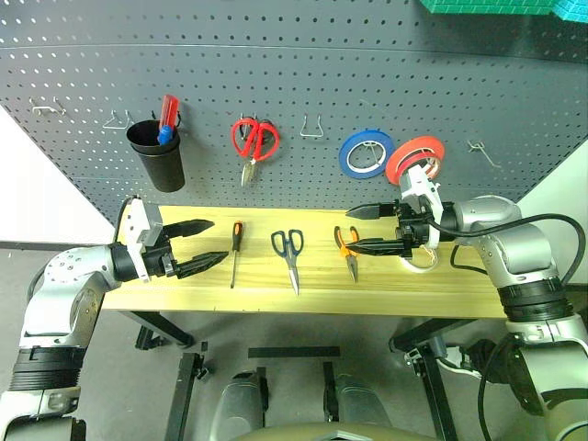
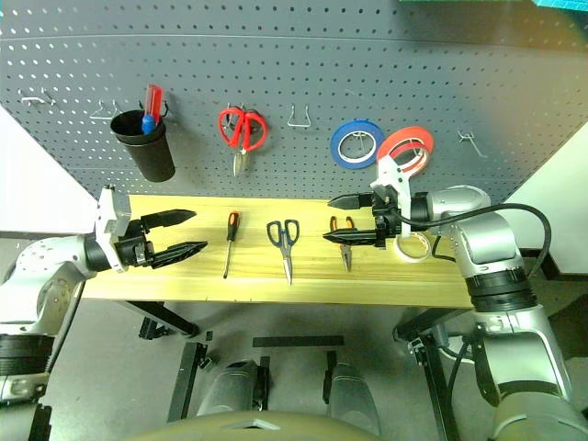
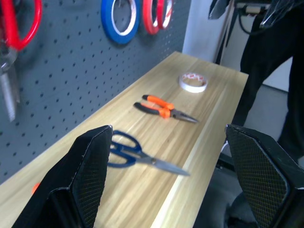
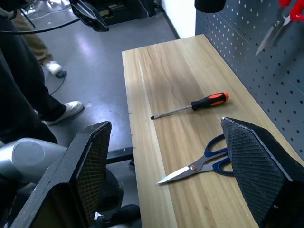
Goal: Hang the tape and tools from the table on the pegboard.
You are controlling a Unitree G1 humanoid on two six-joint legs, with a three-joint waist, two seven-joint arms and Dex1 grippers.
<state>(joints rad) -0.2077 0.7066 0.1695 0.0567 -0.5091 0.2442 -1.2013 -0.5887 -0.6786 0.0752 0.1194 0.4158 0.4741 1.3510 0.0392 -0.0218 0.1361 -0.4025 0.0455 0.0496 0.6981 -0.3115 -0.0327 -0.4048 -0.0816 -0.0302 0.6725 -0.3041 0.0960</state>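
Light wooden bench is standing against the grey pegboard. Left gripper and right gripper are hovering over opposite ends, fingers spread wide and gripping nothing. Between them are lying the screwdriver, scissors and pliers; the white tape is sitting just behind the right fingers, while red scissors, blue roll and red roll are hanging above.
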